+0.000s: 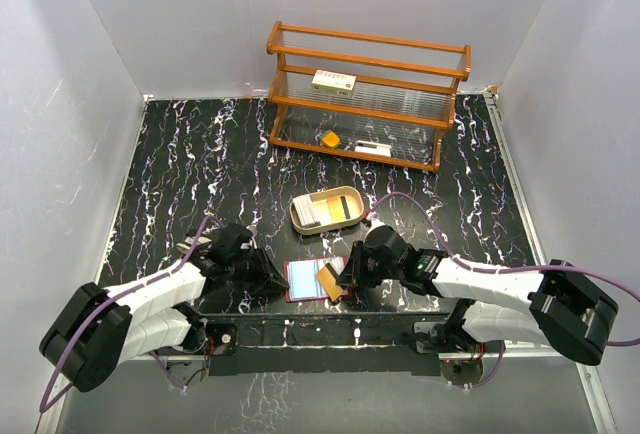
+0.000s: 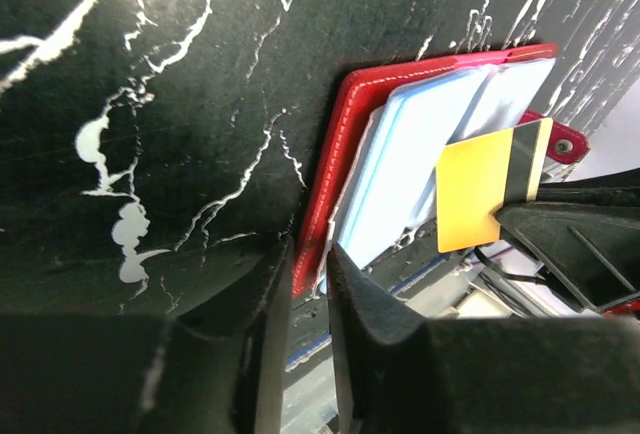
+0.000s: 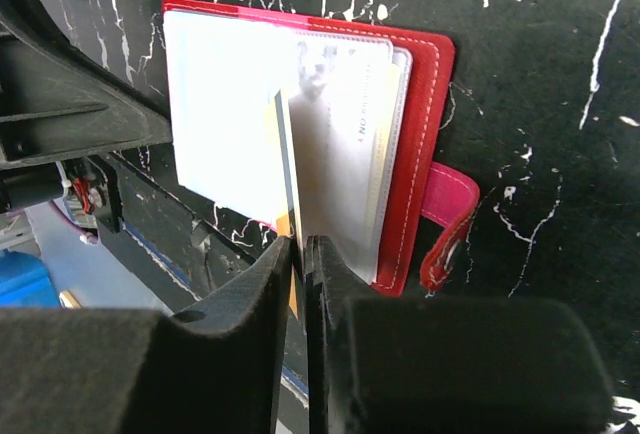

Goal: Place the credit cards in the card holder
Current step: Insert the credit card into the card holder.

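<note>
The red card holder (image 1: pixel 303 280) lies open on the black marbled table near the front edge, its clear pockets facing up. My left gripper (image 1: pixel 278 279) is at the holder's red left edge (image 2: pixel 345 144), its fingertips (image 2: pixel 308 254) closing on that edge. My right gripper (image 1: pixel 345 279) is shut on a yellow credit card (image 1: pixel 329 279) with a black stripe. The right wrist view shows that card (image 3: pixel 283 144) edge-on between the fingertips (image 3: pixel 298 244), its far end above the clear pockets (image 3: pixel 340 124). More credit cards (image 1: pixel 330 211) lie in the tray.
A tan oval wooden tray (image 1: pixel 296 216) sits just behind the holder. At the back stands a wooden rack (image 1: pixel 370 94) with a white box (image 1: pixel 334 81) and an orange wedge (image 1: pixel 329 138). The holder's pink strap (image 3: pixel 450 219) sticks out on its right side.
</note>
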Motion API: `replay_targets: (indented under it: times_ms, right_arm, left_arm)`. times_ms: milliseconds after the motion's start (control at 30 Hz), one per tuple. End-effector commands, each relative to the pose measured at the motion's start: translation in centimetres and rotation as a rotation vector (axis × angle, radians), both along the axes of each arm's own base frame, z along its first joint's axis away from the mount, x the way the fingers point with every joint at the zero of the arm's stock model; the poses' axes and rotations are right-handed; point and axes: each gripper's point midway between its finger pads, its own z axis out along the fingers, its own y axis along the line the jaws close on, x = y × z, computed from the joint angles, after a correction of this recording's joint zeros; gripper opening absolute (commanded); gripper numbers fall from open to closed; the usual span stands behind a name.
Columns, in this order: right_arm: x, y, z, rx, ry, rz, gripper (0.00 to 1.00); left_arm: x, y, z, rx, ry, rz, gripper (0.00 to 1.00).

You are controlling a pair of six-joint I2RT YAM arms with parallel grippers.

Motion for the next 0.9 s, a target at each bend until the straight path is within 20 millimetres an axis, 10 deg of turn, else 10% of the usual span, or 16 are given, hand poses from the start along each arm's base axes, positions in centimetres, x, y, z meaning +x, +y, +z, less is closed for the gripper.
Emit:
replay_targets:
  times_ms: [0, 233, 867]
  right_arm:
    - [0.5, 0.4, 0.3, 0.034, -0.035, -0.018, 0.11]
    - [-0.4, -0.1, -1.0, 0.011, -0.010, 0.004, 0.12]
    - [-0.1, 0.4, -1.0, 0.056, -0.025, -0.018, 0.06]
  left_arm:
    - [-0.4, 0.9, -1.2, 0.056, 0.012, 0.023, 0.15]
    - [-0.4, 1.0, -1.3, 0.065, 0.007, 0.022, 0.00]
    - [-0.8, 0.9, -2.1, 0.090, 0.015, -0.026, 0.00]
